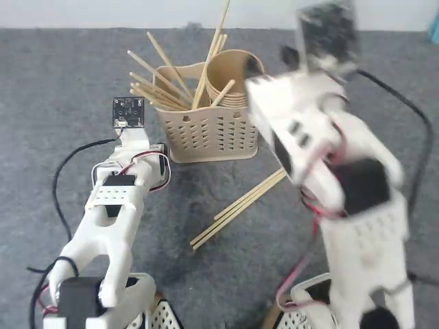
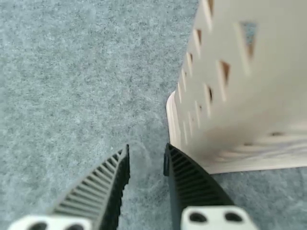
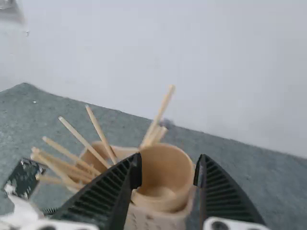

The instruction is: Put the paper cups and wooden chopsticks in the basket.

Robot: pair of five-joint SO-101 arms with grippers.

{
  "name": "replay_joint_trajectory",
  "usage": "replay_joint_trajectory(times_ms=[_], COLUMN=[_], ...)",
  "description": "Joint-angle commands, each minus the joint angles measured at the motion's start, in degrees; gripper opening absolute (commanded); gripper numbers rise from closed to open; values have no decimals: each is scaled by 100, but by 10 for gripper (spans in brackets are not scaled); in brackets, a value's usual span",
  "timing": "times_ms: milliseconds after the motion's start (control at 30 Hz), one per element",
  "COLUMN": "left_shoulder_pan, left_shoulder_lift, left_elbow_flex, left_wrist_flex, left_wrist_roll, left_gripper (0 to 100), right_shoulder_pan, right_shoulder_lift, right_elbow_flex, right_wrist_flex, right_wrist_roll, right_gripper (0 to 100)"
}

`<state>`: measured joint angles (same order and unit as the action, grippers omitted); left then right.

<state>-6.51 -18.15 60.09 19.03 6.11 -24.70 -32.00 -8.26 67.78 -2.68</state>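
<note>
Cups [image 1: 230, 72] sit stacked in basket [image 1: 212, 133] with several chopsticks [image 1: 152, 96]. Loose chopsticks [image 1: 239, 206] lie on table [image 1: 41, 103] beside it. Left hand [image 2: 146, 167] narrowly parted, empty, near basket. Right hand [image 3: 165, 175] half open, empty, above basket.

We are stretching our left arm [image 1: 113, 205] forward and low, its left claw [image 2: 146, 154] pointing down with the fingers parted a little and holding nothing. We are holding our right arm [image 1: 343, 171] raised high, its right claw [image 3: 168, 165] facing forward, half open and empty.
</note>
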Motion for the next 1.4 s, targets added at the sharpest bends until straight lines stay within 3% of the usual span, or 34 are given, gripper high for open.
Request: replay_joint_trajectory(times_ms=[0,167,267,433,600,700,867,1000,1367], left_shoulder_pan=[-35,-35,-44,-53,-237,-220,-185,-167,1029], left_shoulder_lift=[0,-9,-9,-70,-167,-624,-1908,-3235,-6892], left_elbow_flex=[-154,-154,-145,-66,-66,207,1024,1684,3284], left_wrist_flex=[-149,-149,-132,-123,-123,-123,-149,-123,-123], left_wrist_roll=[-70,-70,-70,-70,-62,-62,-70,-26,-18], left_gripper=[108,108,108,107,66,8,13,13,13], right_shoulder_pan=[611,1596,2062,2826,3134,3090,3108,3073,3301], right_shoulder_lift=[-637,-708,-734,-752,-752,-752,-743,-708,-743], right_elbow_flex=[-211,123,1336,3560,5257,6180,7385,8070,8352], right_wrist_flex=[1103,2712,2686,1253,-365,-1314,-2888,-3864,-4347], right_wrist_roll=[53,44,44,44,44,-53,-967,-1248,-1240], right_gripper=[191,191,191,170,0,39,40,40,40])
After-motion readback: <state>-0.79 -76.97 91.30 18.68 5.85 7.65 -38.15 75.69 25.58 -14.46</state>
